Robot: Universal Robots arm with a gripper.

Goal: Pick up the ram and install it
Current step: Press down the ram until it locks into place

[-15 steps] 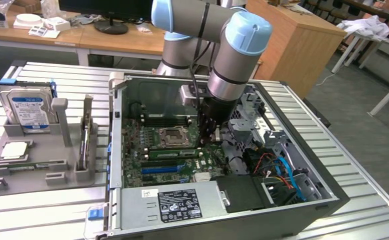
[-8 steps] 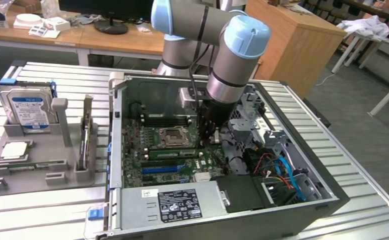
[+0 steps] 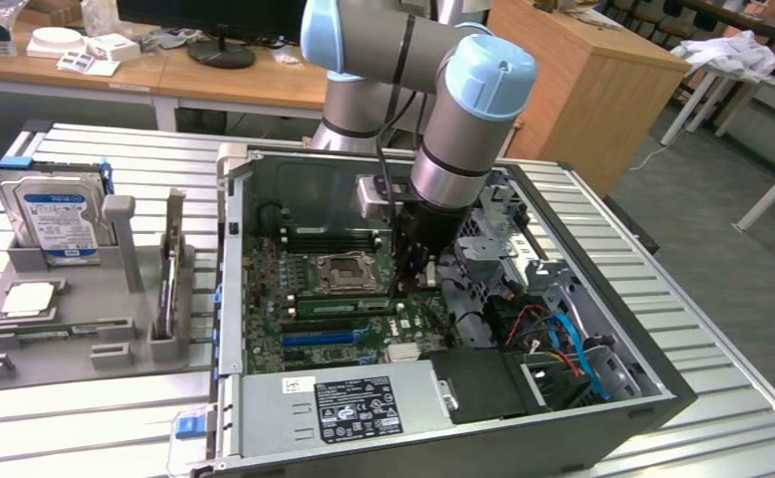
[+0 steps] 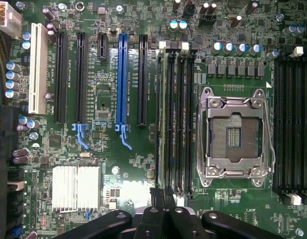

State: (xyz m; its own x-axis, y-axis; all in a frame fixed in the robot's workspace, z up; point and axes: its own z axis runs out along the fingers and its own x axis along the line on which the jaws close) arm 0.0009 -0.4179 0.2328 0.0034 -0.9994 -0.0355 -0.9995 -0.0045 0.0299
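Note:
A ram (image 4: 166, 119) sits in the memory slot nearest the blue slot, beside the empty CPU socket (image 4: 235, 132). In the exterior view it shows as a green strip (image 3: 341, 305) just below the socket. My gripper (image 4: 163, 198) is shut, its dark fingertips pressed together with nothing between them, right over one end of that ram. From outside, the gripper (image 3: 411, 283) reaches straight down into the open computer case (image 3: 653, 383). A second thin stick (image 3: 171, 261) stands on edge in the grey holder tray.
The grey tray (image 3: 96, 344) at the exterior view's left holds a hard drive with a blue label (image 3: 50, 213) and a square silver CPU (image 3: 32, 299). Inside the case are cables (image 3: 563, 339), a drive cage and the power supply (image 3: 355, 406). A heatsink (image 4: 76, 188) stands near the gripper.

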